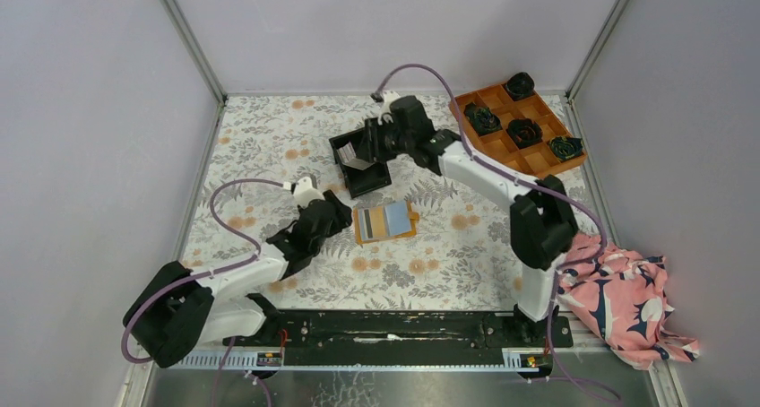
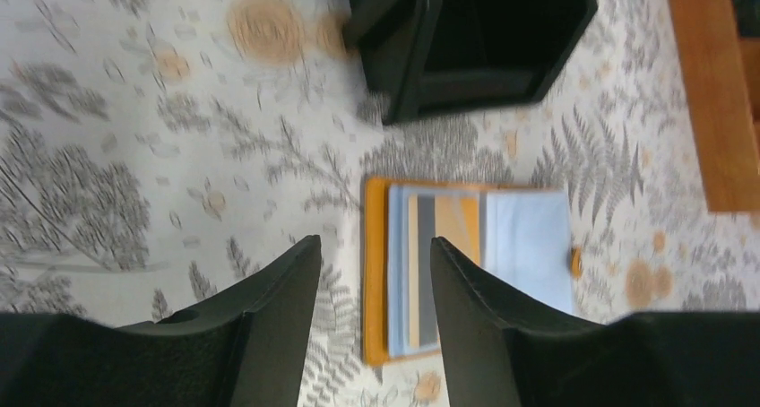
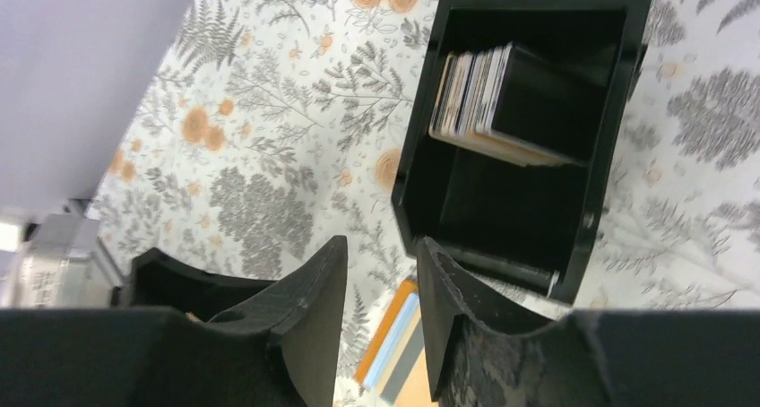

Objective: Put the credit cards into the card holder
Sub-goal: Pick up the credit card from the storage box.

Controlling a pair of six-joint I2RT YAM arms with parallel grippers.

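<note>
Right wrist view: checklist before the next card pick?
1. Card holder open, pockets up: ok.
2. Credit cards standing on edge in black bin: ok.
3. Right gripper fingers apart, empty: ok.
4. Fingers lined up on the stack: not ok, stack sits off to one side of the gap.
5. Left gripper fingers apart, empty: ok.
6. Free pocket in holder: cannot tell, blurred.

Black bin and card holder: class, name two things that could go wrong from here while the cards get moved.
1. The cards stand packed on edge in the black bin; the right arm's open jaws might pinch several together.
2. The card holder lies open with nothing pinning it, the left arm's jaws open beside it; it might slide when a card is pushed in.
</note>
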